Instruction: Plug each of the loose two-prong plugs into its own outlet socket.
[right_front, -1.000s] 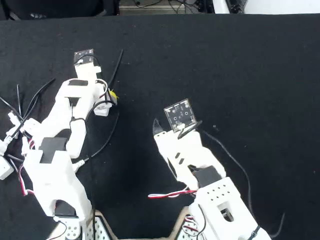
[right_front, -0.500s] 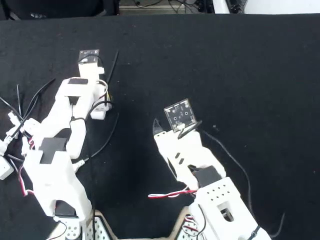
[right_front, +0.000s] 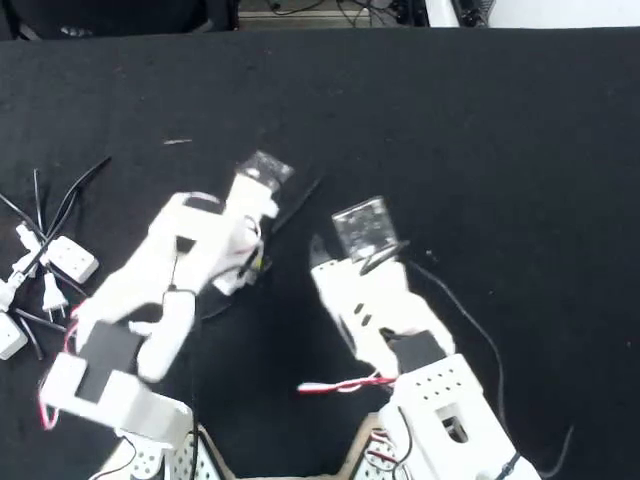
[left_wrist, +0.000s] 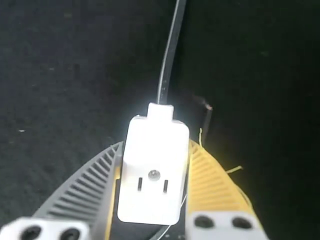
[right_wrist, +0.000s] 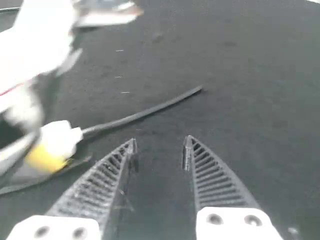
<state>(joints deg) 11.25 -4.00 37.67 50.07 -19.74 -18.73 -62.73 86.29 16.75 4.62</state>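
Black cloth covers the whole table (right_front: 500, 150), matte and flecked with pale lint in the wrist views. Beyond its far edge runs a narrow strip of floor (right_front: 320, 12) with some dark cables on it, and a white object (right_front: 540, 10) sits at the far right corner. At the table's left edge lies a cluster of white pieces (right_front: 55, 275), plug and socket bodies with thin black cords fanning out across the cloth. I cannot tell which piece is which.

The left arm slants from the near left corner toward the table's middle. The left gripper (left_wrist: 155, 146) pinches a white outlet socket (left_wrist: 154, 170) between its grey finger (left_wrist: 95, 185) and its yellow finger (left_wrist: 212, 185). The socket's face, with two slots and a round hole, is turned toward the wrist camera. A black cord (left_wrist: 170, 55) leaves the socket's far end and runs off over the cloth.

The right arm rises from the near edge, right of centre. The right gripper (right_wrist: 160, 141) is low over bare cloth with its jaws spread and nothing between them. Just past its fingertips the cord crosses the cloth to a free end. The held socket lies off to one side of the right gripper, near it but apart.
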